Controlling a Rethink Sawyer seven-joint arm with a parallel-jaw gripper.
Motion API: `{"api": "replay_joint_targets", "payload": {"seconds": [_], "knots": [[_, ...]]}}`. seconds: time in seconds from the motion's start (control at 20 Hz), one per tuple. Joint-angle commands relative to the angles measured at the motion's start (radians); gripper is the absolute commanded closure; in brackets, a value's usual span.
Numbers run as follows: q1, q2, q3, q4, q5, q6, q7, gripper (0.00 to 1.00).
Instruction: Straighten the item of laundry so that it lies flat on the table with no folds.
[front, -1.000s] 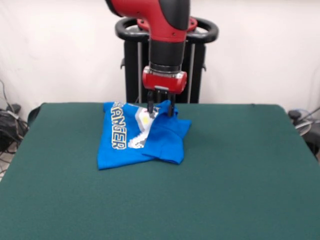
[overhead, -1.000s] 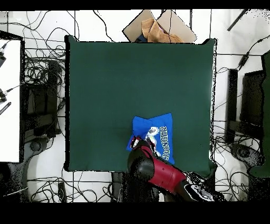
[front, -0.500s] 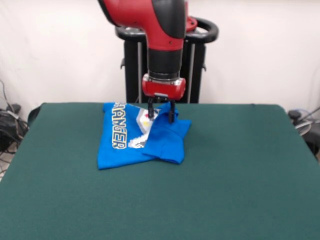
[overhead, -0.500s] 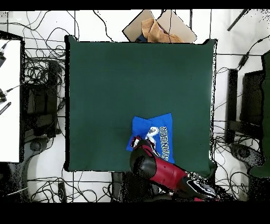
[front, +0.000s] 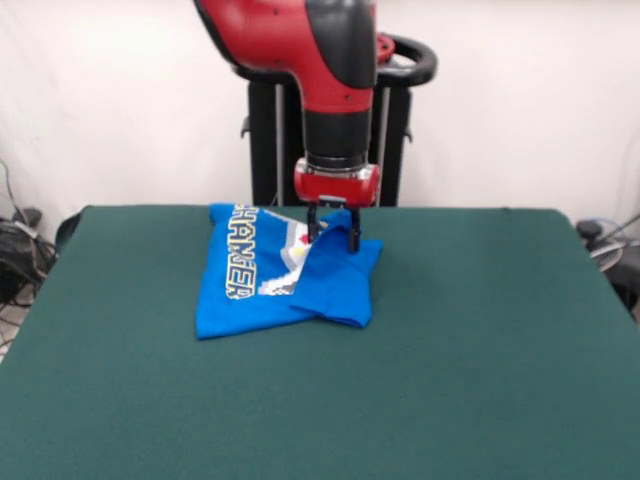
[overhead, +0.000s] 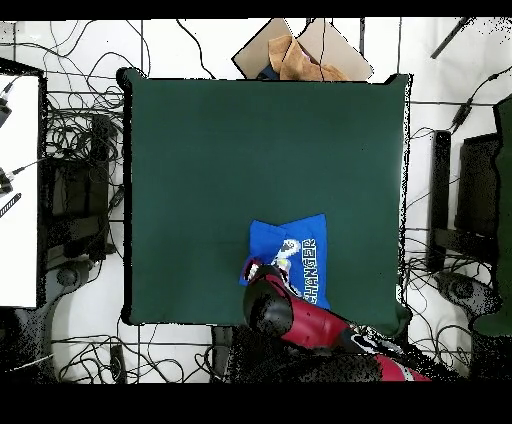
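The blue T-shirt (front: 285, 275) lies crumpled on the green surface (front: 480, 350), close to the edge where the robot's pedestal (front: 330, 130) stands and well away from the 3 other edges. In the front view its yellow-white lettering runs down the part of the shirt farthest from the fold, and the pixel print sits between that lettering and a flap of plain blue cloth that is doubled over the rest of the shirt (so the shirt is still folded, not flat). The overhead view shows the same shirt (overhead: 293, 258) as a small blue patch next to the pedestal-side edge of the surface (overhead: 200, 150).

The red and black arm (front: 320, 60) comes straight down over the shirt's pedestal-side edge. The gripper (front: 333, 232) has its jaws wide open, around a raised peak of the blue flap, which stands up off the surface between the 2 dark fingers (front: 353, 235). In the overhead view the arm covers the gripper and the raised peak itself cannot be made out.

A brown cardboard box (overhead: 300, 50) lies on the floor beyond the surface's edge farthest from the pedestal.
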Motion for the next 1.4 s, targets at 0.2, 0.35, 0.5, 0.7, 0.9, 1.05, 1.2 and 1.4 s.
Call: {"api": "replay_joint_targets", "payload": {"seconds": [0.2, 0.35, 0.5, 0.7, 0.9, 1.05, 1.2, 1.4], "knots": [[0.046, -0.007, 0.082, -0.097, 0.055, 0.02, 0.227, 0.0], [0.05, -0.004, 0.079, -0.1, 0.057, 0.016, 0.231, 0.0], [0.056, -0.003, 0.08, -0.101, 0.063, 0.012, 0.237, 0.0], [0.114, -0.042, 0.033, -0.097, 0.11, 0.047, 0.231, 0.0], [0.188, -0.076, -0.054, -0.123, 0.143, 0.106, 0.172, 0.0], [0.181, -0.077, -0.042, -0.124, 0.139, 0.103, 0.175, 0.0], [0.186, -0.08, -0.044, -0.128, 0.141, 0.11, 0.175, 0.0], [0.216, -0.094, -0.076, -0.143, 0.156, 0.13, 0.161, 0.0]]}}
